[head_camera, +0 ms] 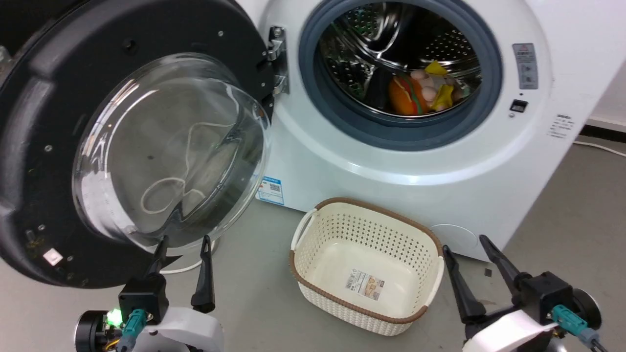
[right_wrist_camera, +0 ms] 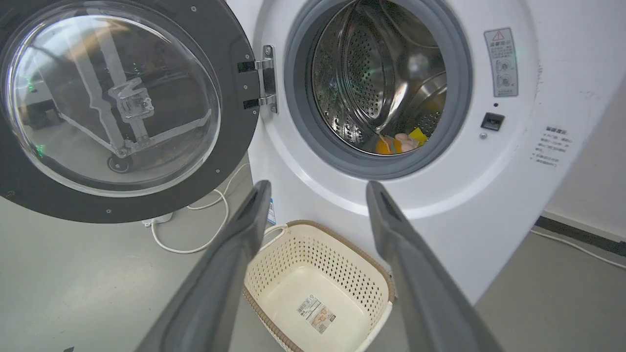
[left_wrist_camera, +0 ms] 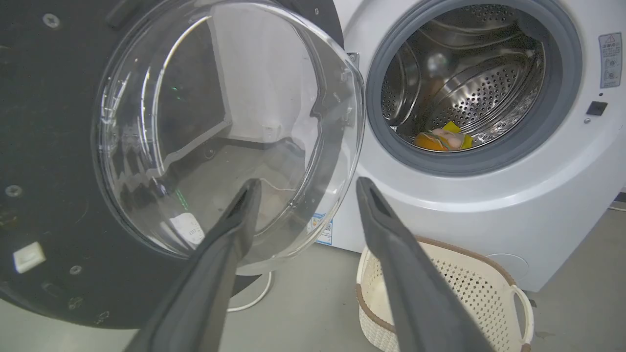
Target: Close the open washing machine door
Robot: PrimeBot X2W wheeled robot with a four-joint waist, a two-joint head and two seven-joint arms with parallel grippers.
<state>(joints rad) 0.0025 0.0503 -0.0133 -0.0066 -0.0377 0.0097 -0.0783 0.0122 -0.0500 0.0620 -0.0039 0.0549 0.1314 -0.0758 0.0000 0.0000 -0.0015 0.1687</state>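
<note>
The washing machine door (head_camera: pixel 58 98) (left_wrist_camera: pixel 54 146) (right_wrist_camera: pixel 234 122), a big black ring around a bulging clear glass bowl, stands swung wide open on its metal hinge (head_camera: pixel 278 58) at the left of the white washing machine (head_camera: pixel 342 166) (left_wrist_camera: pixel 489 220) (right_wrist_camera: pixel 489 195). Coloured soft items (head_camera: pixel 420 90) lie in the steel drum. My left gripper (head_camera: pixel 185 240) (left_wrist_camera: pixel 305 183) is open, fingertips just below the glass bowl's lower edge, nothing between them. At the lower right of the head view my right gripper (head_camera: pixel 464 242) (right_wrist_camera: pixel 318 186) is open and empty, near the machine's lower front.
An empty cream perforated basket (head_camera: pixel 320 239) (left_wrist_camera: pixel 459 274) (right_wrist_camera: pixel 362 264) with a brown rim sits on the grey floor in front of the machine, between my grippers. A white cable (right_wrist_camera: pixel 195 247) loops on the floor under the door. A wall and dark skirting stand at the right.
</note>
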